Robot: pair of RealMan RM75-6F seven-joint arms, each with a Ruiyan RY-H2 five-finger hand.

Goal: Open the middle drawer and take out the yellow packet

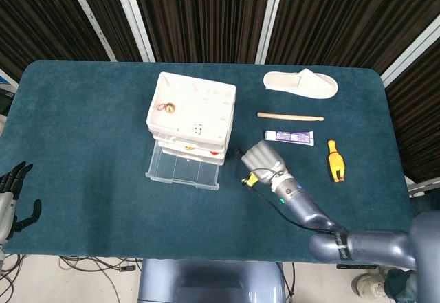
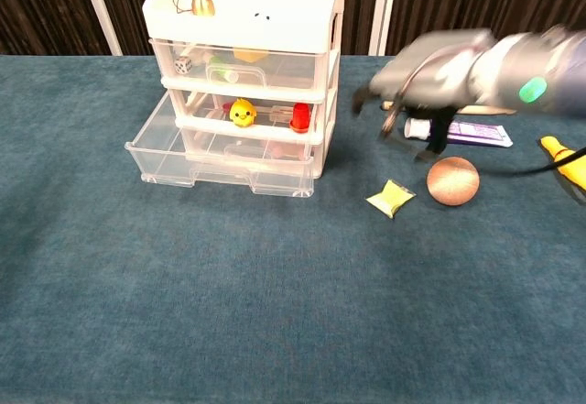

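The yellow packet (image 2: 391, 198) lies flat on the blue table, just left of a brown ball (image 2: 452, 180); in the head view only its edge (image 1: 251, 178) peeks out from under my right hand. My right hand (image 2: 423, 76) (image 1: 262, 159) hovers above the packet, blurred, with its fingers apart and holding nothing. The white drawer unit (image 2: 245, 19) (image 1: 192, 107) stands to the left of them. Its lowest clear drawer (image 2: 220, 164) is pulled out. The drawer above it (image 2: 252, 122) holds a yellow chick and a red item. My left hand (image 1: 12, 194) rests open off the table's near left corner.
A white slipper (image 1: 300, 83), a wooden stick (image 1: 289, 117), a toothpaste tube (image 1: 289, 137) and a yellow rubber chicken (image 1: 335, 160) lie at the right of the table. A small bell (image 2: 200, 2) sits on top of the drawer unit.
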